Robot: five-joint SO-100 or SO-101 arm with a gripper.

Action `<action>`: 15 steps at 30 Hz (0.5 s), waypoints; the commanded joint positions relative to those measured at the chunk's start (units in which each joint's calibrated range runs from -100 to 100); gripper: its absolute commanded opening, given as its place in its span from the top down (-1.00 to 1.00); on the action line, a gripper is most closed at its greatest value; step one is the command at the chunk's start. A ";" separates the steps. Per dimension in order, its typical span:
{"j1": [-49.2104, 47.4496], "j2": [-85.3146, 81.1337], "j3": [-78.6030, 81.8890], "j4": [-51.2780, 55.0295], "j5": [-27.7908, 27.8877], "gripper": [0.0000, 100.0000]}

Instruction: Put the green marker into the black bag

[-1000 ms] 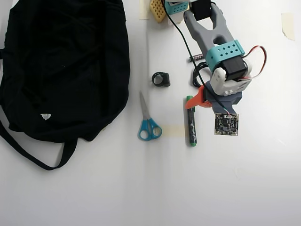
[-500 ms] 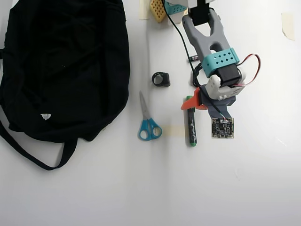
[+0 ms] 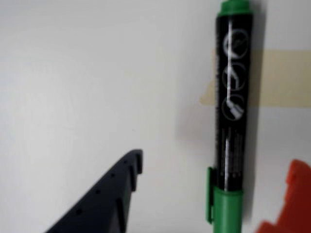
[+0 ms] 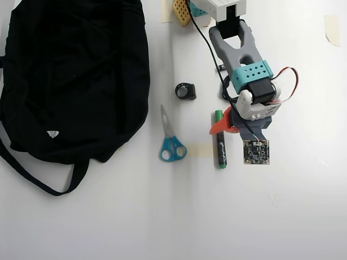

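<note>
Seen from overhead, the black bag (image 4: pixel 73 81) lies farthest to the left of the hand, well apart from it, filling the upper left of the white table (image 4: pixel 162 216); its strap (image 4: pixel 38 176) loops out below it and a small white tag (image 4: pixel 52 134) shows on the fabric. Between the bag and the hand lie a pair of scissors (image 4: pixel 171 141) with blue handles, blades pointing up the picture, and above them a small black ring-shaped object (image 4: pixel 186 91). A pale strip of tape (image 4: pixel 200 150) sits on the table just left of the marker's lower half.

The green marker (image 4: pixel 220 139) lies flat on the table, running up and down the picture, directly under the left side of the hand (image 4: pixel 230 127). In the overhead view the orange finger (image 4: pixel 220 124) crosses over the marker near its upper end.

In the wrist view the marker (image 3: pixel 232 116) stands between the dark finger (image 3: pixel 104 199) on the left and the orange finger (image 3: pixel 289 204) at the right edge. The hand is open, with a wide gap on the dark finger's side, and the marker is not gripped. Whether the orange finger touches the marker cannot be told.
</note>
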 commanded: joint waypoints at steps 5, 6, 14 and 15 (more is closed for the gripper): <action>0.54 0.10 -2.81 -0.91 0.35 0.26; 0.61 0.52 -2.81 -1.25 0.35 0.26; 1.21 1.26 -2.72 -2.03 0.35 0.25; 1.29 1.26 -2.54 -2.03 0.35 0.25</action>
